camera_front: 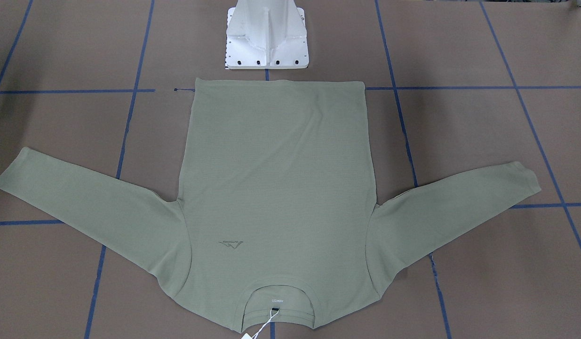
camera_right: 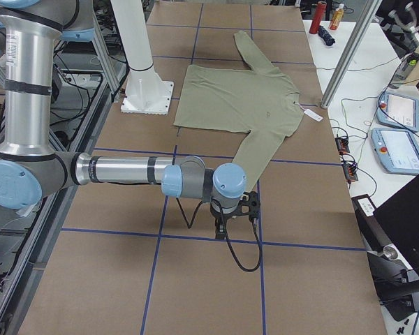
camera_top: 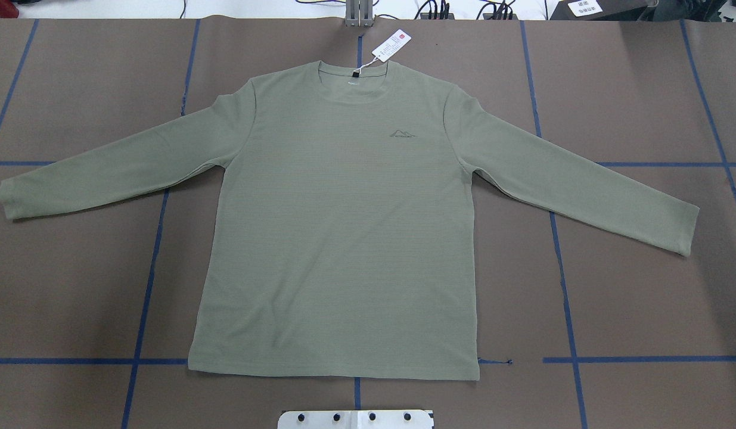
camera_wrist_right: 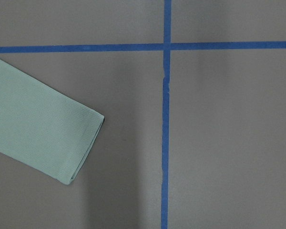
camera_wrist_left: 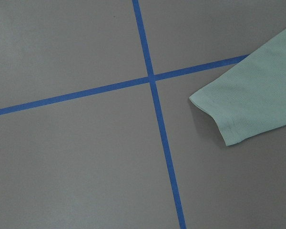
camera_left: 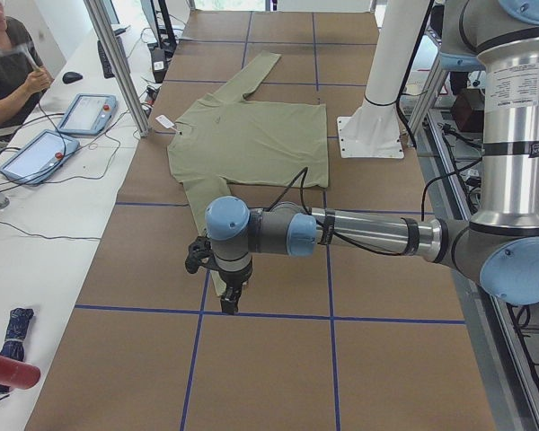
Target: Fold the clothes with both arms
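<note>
The sage-green long-sleeved shirt (camera_top: 344,238) lies flat and face up on the brown table, both sleeves spread out, neck away from the robot base. Its chest logo (camera_top: 403,132) and white hang tag (camera_top: 390,46) show. The left arm's gripper (camera_left: 229,301) hangs above the end of the near sleeve in the exterior left view; I cannot tell if it is open or shut. The right arm's gripper (camera_right: 223,222) hangs above the other sleeve end; I cannot tell its state either. The left wrist view shows one sleeve cuff (camera_wrist_left: 243,107) and the right wrist view the other cuff (camera_wrist_right: 43,129), with no fingers in view.
The white pedestal base (camera_front: 266,42) stands just behind the shirt's hem. Blue tape lines (camera_top: 147,280) grid the table. An operator (camera_left: 9,63) sits at a side desk with tablets (camera_left: 85,112). These tablets (camera_right: 398,150) lie beside the far edge.
</note>
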Motion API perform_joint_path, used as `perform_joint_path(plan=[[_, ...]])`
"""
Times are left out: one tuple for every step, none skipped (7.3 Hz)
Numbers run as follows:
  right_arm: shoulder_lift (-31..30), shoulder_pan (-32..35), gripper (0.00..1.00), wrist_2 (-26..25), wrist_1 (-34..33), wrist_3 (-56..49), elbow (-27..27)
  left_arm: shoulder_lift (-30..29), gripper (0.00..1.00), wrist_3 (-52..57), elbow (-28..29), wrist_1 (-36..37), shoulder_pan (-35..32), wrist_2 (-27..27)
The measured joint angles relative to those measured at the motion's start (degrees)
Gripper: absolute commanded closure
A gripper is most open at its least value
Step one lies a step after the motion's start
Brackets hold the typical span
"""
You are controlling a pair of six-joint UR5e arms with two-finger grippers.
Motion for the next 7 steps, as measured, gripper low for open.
perform_joint_path(plan=[[0.17,0.01,0.00,-0.03,0.01,0.16,0.16,0.06,0.00,0.02,0.01,0.00,0.00,0.05],[0.42,0.00,0.00,-0.07,0.02,0.46,0.32,0.09,0.00,0.04,0.05,-0.05,0.02,0.09],[0.76,-0.01,0.00,-0.11,0.06,0.68,0.35,-0.15,0.00,0.08,0.05,-0.16,0.02,0.09],[1.62,-0.05,0.00,-0.23,0.08,0.79,0.37,-0.90,0.00,0.12,0.03,-0.35,0.02,0.02],[3.05,-0.44,0.00,-0.30,0.34,0.88,0.47,-2.14,0.00,0.12,0.05,-0.73,0.08,-0.05],[4.90,-1.05,0.00,-0.17,1.10,1.30,0.82,-3.70,0.00,0.07,0.32,-1.58,0.31,-0.02],[6.82,-1.64,0.00,0.22,2.25,1.98,0.85,-4.88,0.00,0.02,0.78,-2.70,0.61,0.04]])
